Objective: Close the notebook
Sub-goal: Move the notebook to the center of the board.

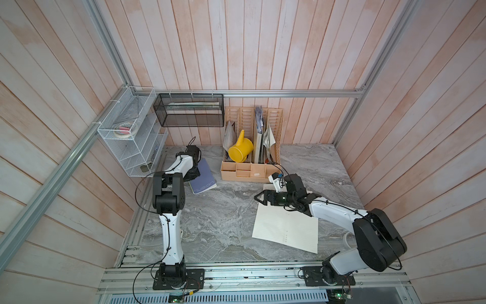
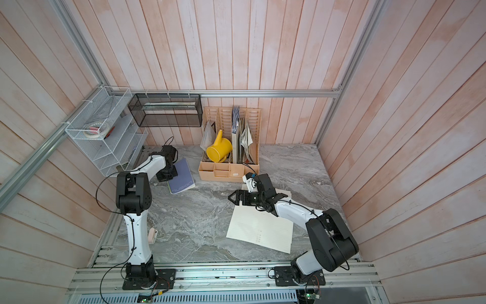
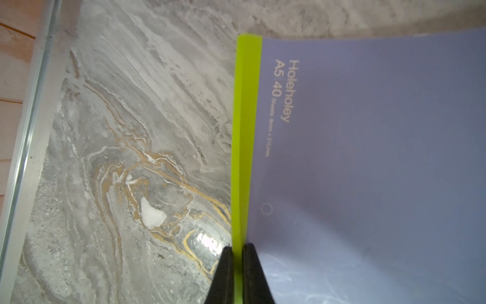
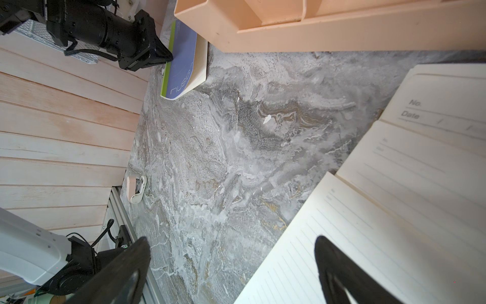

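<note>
Open notebook (image 1: 286,231) is lying flat on the right half of the marble table (image 1: 210,223), lined cream pages up, near the front. Its far page sits mostly under the right arm. The right gripper (image 4: 231,239) hovers at the far left corner of it with its jaws spread wide and nothing between them. One finger is over the page and the other is over bare marble (can't tell from these angles whether it's actually touching the paper).

There's also a purple notebook (image 3: 368,158) at the far left of the table, just beside the peach desk organizer (image 1: 249,173). That one looks closed, cover up, and you can see the thick page block along its free edge in the right wrist view. The left gripper (image 3: 237,250) is clamped tight on the lime-green strip along its spine, jaws pinched right down on it. I can't tell if that edge is lifted off the table or resting on it.

A yellow watering can (image 1: 239,151) is stuffed in the organizer along with some papers.
</note>
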Motion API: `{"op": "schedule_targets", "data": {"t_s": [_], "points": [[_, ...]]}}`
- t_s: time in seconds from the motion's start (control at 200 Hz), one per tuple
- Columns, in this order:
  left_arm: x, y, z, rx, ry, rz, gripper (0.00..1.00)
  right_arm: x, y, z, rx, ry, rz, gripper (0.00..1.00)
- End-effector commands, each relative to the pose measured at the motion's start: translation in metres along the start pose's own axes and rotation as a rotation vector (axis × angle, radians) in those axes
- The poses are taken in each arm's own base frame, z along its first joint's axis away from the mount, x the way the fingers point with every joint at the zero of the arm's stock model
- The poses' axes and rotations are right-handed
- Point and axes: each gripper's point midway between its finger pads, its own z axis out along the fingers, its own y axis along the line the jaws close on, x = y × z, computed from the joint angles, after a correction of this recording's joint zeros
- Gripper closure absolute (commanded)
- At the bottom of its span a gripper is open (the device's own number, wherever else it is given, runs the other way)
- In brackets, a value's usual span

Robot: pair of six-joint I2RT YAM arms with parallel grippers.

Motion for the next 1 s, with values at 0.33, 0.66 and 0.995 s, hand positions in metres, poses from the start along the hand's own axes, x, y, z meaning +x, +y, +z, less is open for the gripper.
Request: {"op": "schedule_targets", "data": {"t_s": [0.33, 0.66, 0.995], "points": [[0.056, 0.012, 0.023, 0.001, 0.146, 0.062, 0.82, -0.003, 0.002, -0.003, -0.008, -0.013, -0.006, 0.02], [0.047, 0.023, -0.016, 0.033, 0.057, 0.063, 0.55, -0.007, 0.008, -0.008, -0.023, -0.032, -0.015, 0.02], [0.057, -0.008, -0.084, 0.172, -0.034, 0.118, 0.53, -0.013, 0.017, -0.014, -0.035, -0.040, -0.030, 0.02]]}}
